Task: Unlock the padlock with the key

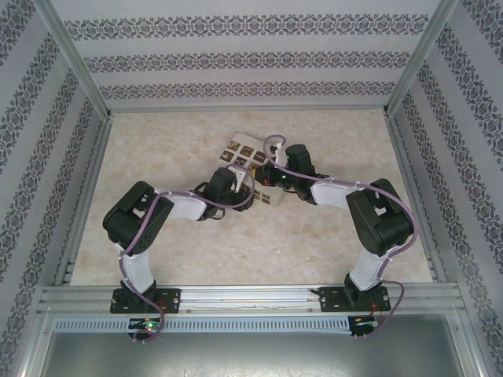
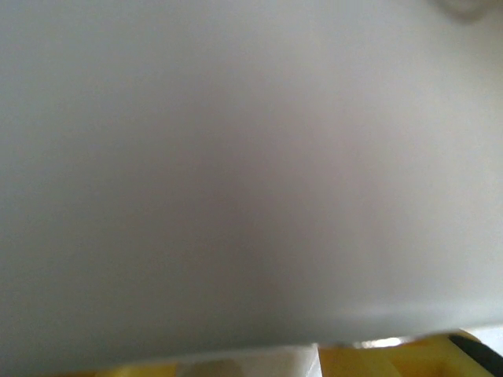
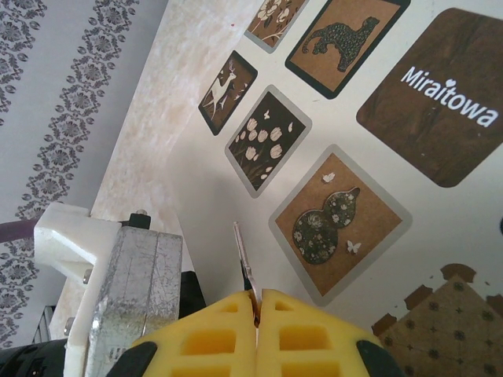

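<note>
Since the right gripper (image 3: 257, 302) pinches the thin key (image 3: 244, 255) by its very end, over the white box (image 3: 440, 228) well in from the table's (image 1: 157, 157) edges, a skewed push at the padlock, whose place I cannot tell, could twist it loose; whether the left gripper (image 1: 242, 192) holds anything I cannot tell.

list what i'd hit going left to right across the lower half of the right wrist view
patterned wall → white and grey metal block → thin silver key, pinched in the right gripper → gourd picture on the white box → brown lattice patch
</note>
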Controlling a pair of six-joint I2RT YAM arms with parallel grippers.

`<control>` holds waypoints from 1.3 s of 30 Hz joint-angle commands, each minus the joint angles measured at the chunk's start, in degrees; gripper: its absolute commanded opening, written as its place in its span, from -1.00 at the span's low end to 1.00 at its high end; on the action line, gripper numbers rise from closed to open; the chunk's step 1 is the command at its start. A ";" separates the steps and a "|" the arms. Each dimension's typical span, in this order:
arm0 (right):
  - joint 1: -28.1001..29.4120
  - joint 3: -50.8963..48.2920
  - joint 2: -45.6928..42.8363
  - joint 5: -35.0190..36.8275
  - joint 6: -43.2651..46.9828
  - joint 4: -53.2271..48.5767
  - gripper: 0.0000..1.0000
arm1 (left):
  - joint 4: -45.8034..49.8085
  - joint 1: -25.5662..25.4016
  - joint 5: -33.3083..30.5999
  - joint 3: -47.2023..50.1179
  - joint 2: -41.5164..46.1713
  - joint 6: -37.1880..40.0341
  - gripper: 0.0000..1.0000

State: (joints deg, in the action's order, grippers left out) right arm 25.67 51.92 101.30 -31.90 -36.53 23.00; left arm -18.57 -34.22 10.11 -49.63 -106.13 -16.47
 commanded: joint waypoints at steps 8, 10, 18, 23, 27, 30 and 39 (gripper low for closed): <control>1.05 -1.12 0.62 0.00 -0.63 -2.70 -1.00 | -0.59 -1.29 -4.04 -2.84 2.00 2.17 -0.11; 1.08 -1.12 0.66 0.00 -0.73 -2.70 -1.00 | -0.81 -1.29 -4.38 -2.98 2.08 1.93 -0.14; 1.13 -1.47 0.13 -0.09 -0.82 -2.70 -1.00 | -1.03 -1.35 -3.44 -3.12 3.09 1.20 -0.30; 1.05 -1.56 -0.59 -0.44 -0.73 -2.77 -1.00 | -0.44 -1.42 -1.73 -3.20 3.98 0.44 -0.37; 0.86 -1.65 -1.25 -0.61 -0.73 -2.79 -1.00 | 0.60 -1.31 -0.91 -3.29 4.45 -0.02 -0.42; 0.78 -1.65 -1.93 -0.81 -0.82 -2.79 -1.00 | 2.00 -1.36 -0.21 -3.71 4.61 -0.38 -0.45; 0.35 -1.73 -3.77 -1.57 -1.16 -2.88 -1.00 | 3.04 -1.33 0.45 -3.71 5.17 -1.33 -0.51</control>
State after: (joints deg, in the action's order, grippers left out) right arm 25.67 51.18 99.59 -32.01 -37.30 21.63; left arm -14.11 -34.87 9.17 -51.05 -104.22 -16.78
